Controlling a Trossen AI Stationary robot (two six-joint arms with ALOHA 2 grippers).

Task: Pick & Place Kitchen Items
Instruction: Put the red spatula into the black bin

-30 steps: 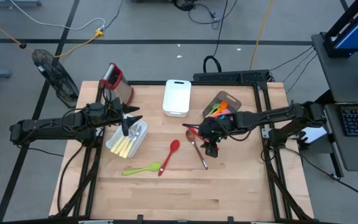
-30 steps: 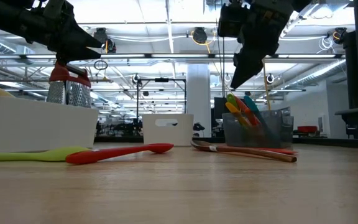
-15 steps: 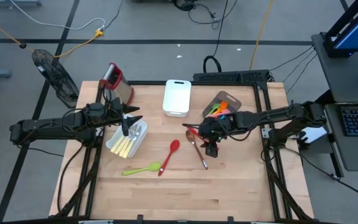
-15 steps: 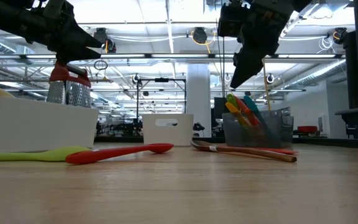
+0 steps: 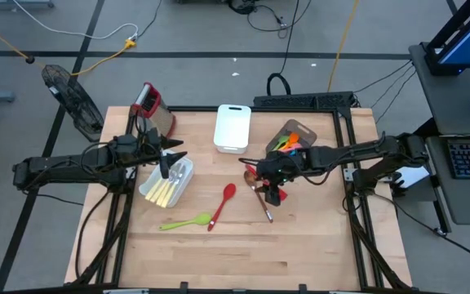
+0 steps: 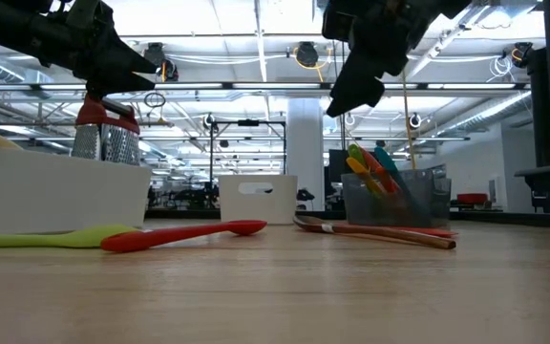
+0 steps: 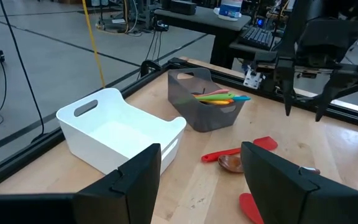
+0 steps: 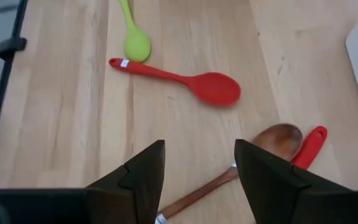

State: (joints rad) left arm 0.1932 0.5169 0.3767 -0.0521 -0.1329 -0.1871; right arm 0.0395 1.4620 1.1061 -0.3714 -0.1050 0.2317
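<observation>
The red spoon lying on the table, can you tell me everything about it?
The red spoon is one solid red piece that looks like soft plastic or silicone, with an oval bowl and a slim straight handle. A small pale tag sits near the handle's end. It lies flat on the wooden table, slanted, with its handle end close beside the green spoon. Whether they touch, I cannot tell. No gripper is holding it.

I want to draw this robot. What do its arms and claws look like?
Two long, thin black arms with chunky joints and black cables alongside. Each ends in a claw, the left gripper and right gripper, with two flat, dark fingers that have slanted tips. No markings can be made out.
</observation>
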